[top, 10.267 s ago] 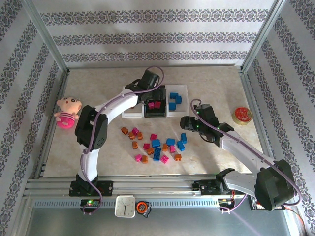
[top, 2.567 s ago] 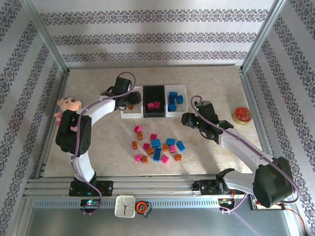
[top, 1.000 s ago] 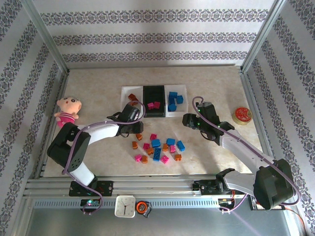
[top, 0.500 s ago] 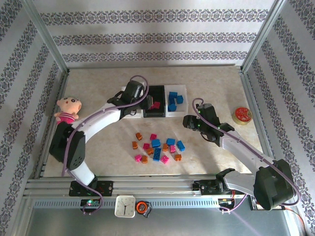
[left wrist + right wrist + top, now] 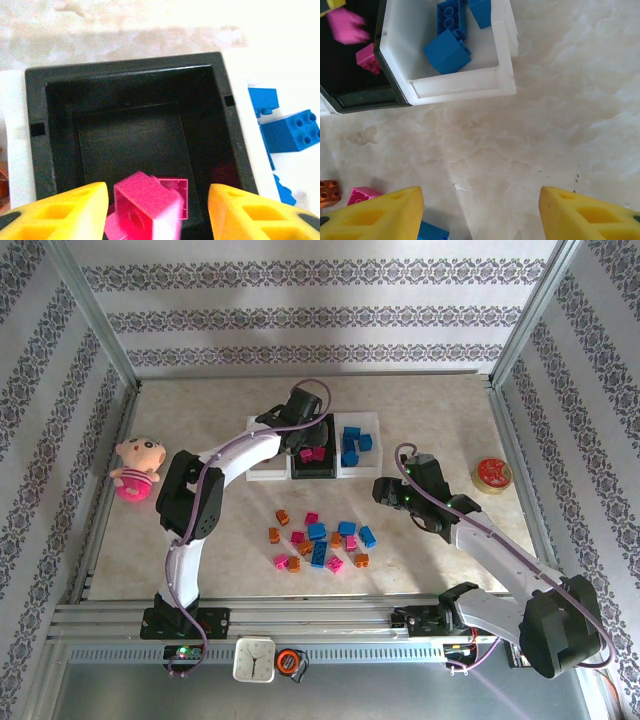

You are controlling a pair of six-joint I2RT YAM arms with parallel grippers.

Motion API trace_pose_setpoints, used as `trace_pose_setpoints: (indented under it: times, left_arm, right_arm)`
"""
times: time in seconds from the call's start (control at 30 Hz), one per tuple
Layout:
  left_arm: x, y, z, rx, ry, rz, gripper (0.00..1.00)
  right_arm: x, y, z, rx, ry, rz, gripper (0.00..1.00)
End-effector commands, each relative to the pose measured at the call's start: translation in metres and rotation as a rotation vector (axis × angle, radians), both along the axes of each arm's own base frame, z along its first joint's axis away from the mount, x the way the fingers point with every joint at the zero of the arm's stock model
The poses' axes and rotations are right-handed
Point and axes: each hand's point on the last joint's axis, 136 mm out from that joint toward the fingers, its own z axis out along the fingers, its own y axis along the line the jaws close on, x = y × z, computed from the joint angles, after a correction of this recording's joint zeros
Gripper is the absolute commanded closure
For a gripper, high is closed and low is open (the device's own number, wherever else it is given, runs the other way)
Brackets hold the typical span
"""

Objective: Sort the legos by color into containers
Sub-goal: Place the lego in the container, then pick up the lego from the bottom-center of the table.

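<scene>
Since half a second ago, moved the left gripper [image 5: 312,436] rightward off the left white tray [image 5: 268,473] to hang over the black tray [image 5: 315,476], middle of the row near the far edge of the table [image 5: 200,405]. In the left wrist view, yellow fingers [image 5: 70,212] spread wide, clamping nothing. Between them, a blurred pink lego [image 5: 145,202] touching neither finger, above the black floor, with another pink piece [image 5: 176,192] lying flat just behind it. In the right white tray [image 5: 375,462], blue legos [image 5: 353,444] heaped together. On the near side of that tray, over bare table, the right gripper [image 5: 383,488], jaws gaping and empty in the right wrist view. Toward the middle of the table, closer to the near edge, a scatter of loose legos [image 5: 322,540] in blue, pink and orange, well apart from the trays. By the left edge, a plush doll [image 5: 136,464]; near the right edge, a round red tin [image 5: 492,474]
</scene>
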Motion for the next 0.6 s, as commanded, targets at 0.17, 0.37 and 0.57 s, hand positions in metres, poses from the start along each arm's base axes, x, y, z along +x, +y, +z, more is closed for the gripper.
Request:
trace_pose_setpoints:
  times: [0.17, 0.37, 0.57]
  left_arm:
    - [-0.031, -0.014, 0.082, -0.195, -0.102, -0.063, 0.21]
    - [-0.099, -0.002, 0.087, -0.332, -0.095, -0.102, 0.0]
    - [-0.163, 0.037, 0.045, -0.348, -0.033, -0.051, 0.0]
  right_arm:
    - [-0.014, 0.007, -0.008, 0.013, 0.066, 0.069, 0.36]
    - [-0.048, 0.023, -0.029, 0.003, 0.184, 0.18, 0.39]
    - [-0.088, 0.038, -0.055, -0.049, 0.303, 0.276, 0.4]
